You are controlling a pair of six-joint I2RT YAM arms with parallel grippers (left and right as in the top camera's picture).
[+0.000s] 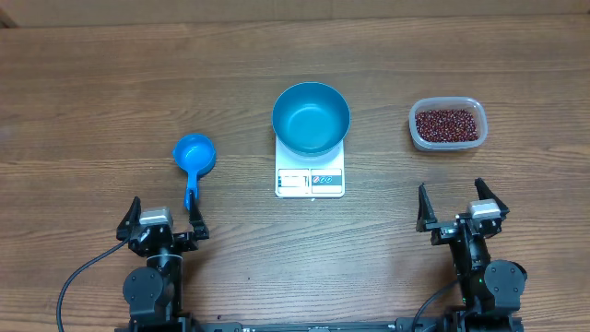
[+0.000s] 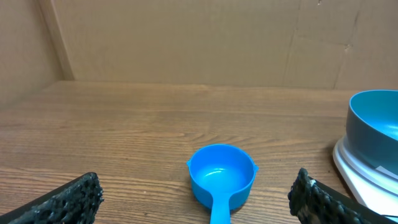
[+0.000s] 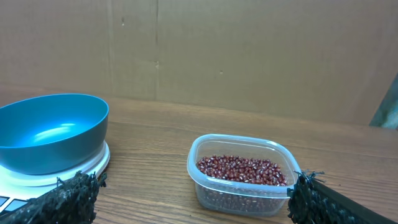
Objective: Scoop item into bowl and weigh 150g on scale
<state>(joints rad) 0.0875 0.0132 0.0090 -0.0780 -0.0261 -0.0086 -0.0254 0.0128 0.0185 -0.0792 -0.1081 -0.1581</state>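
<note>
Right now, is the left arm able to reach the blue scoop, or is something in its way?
Probably yes. The scoop lies just ahead of the left arm, handle pointing back toward it, and nothing stands between. Its jaws stand open. The bowl on the scale sits off to one side.

Black arms (image 1: 150, 286) — grey wrist blocks (image 1: 155, 216).

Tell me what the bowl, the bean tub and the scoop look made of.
Bowl: glossy blue, soft highlights inside; plastic or coated metal, unclear. Tub: clear plastic, since the beans show through its wall. Scoop: bright blue moulded plastic, slightly shiny, by its look.
</note>
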